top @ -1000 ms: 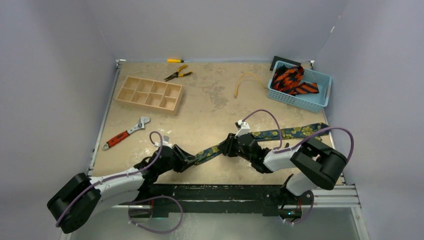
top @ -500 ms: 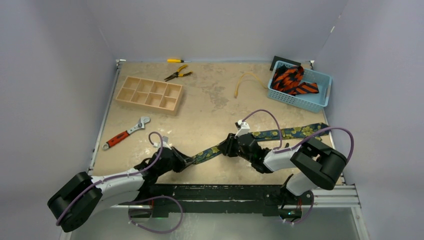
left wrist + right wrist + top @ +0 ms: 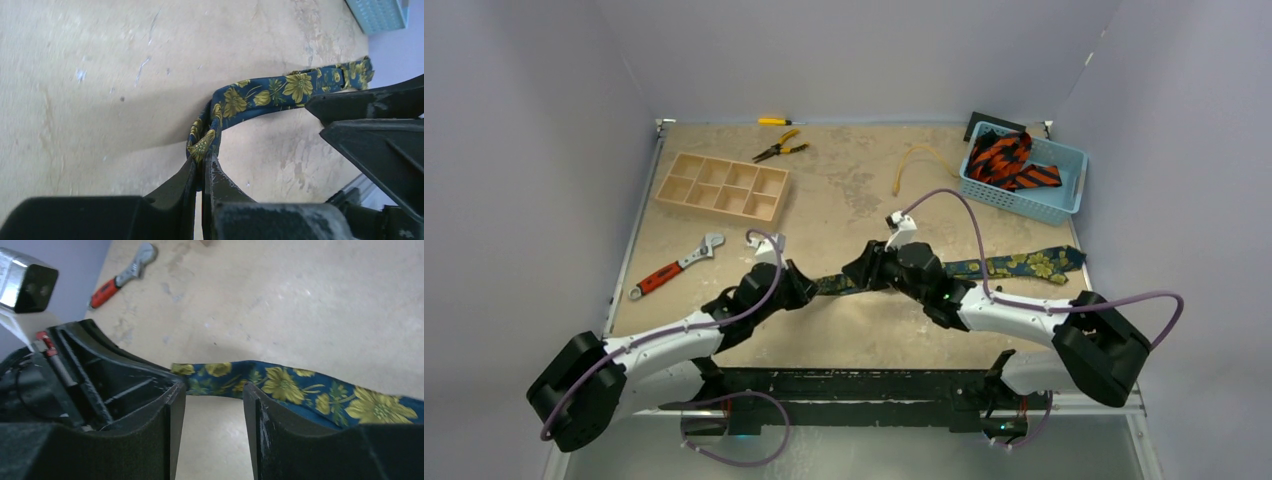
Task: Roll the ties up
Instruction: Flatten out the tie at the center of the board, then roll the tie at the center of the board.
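Note:
A dark navy tie with gold-yellow flowers (image 3: 1014, 265) lies across the table's right half, its narrow end toward the middle. My left gripper (image 3: 807, 288) is shut on that narrow end; in the left wrist view the folded tip is pinched between the fingertips (image 3: 202, 162) and the tie (image 3: 260, 97) runs off to the right. My right gripper (image 3: 856, 272) is open just right of the left one. In the right wrist view its tips (image 3: 214, 390) hover over the tie (image 3: 300, 387), holding nothing. Orange-red striped ties (image 3: 1009, 160) lie bunched in the blue basket (image 3: 1064, 205).
A wooden compartment tray (image 3: 724, 187) sits at the back left. A red-handled wrench (image 3: 676, 266) lies left of the arms. Pliers (image 3: 780, 148) and a yellow screwdriver (image 3: 774, 121) lie at the back edge. A thin yellow cord (image 3: 914, 160) lies left of the basket.
Both arms have reached farther up the table. My left gripper carried the tie's narrow end up and farther out. My right gripper moved left and farther out, staying close to the left one.

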You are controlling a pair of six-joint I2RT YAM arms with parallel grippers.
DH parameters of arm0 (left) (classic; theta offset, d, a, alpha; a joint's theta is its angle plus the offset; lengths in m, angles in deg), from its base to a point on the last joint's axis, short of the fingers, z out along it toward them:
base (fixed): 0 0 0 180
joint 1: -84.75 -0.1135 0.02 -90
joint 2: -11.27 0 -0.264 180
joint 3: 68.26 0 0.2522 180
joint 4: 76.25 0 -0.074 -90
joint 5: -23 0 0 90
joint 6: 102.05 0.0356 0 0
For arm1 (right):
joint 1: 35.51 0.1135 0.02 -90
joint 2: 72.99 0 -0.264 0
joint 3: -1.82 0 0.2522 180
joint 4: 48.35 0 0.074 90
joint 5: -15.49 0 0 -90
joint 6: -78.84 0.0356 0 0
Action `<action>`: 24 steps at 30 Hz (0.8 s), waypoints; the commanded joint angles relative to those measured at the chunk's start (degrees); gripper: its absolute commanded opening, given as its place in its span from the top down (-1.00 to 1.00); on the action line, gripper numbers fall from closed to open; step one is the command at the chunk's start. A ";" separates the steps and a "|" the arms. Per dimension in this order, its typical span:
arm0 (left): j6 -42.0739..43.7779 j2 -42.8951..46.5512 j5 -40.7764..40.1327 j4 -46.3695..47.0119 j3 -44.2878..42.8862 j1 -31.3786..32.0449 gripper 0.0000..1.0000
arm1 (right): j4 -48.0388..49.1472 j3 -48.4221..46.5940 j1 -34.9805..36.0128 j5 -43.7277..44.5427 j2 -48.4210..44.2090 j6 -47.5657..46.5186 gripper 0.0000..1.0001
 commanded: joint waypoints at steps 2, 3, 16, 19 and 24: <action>16.66 -5.10 -3.83 -8.59 -9.77 0.11 1.00 | -8.71 -7.37 0.08 -1.24 -0.83 -2.17 0.06; 17.22 -5.80 -4.82 -11.27 -11.10 0.07 1.00 | -9.50 -8.06 0.08 -0.20 -0.61 -2.13 0.08; 15.62 -0.30 -23.08 -18.48 -6.93 -0.92 1.00 | -1.91 -9.39 -1.44 -3.26 9.80 -2.06 0.15; 15.99 -2.21 -22.99 -17.34 -7.68 -1.12 1.00 | -0.67 -10.72 -0.81 -4.58 12.69 -1.33 0.17; 16.36 -3.36 -22.48 -16.90 -8.33 -1.06 1.00 | 0.24 -14.58 1.92 -4.56 17.40 0.05 0.23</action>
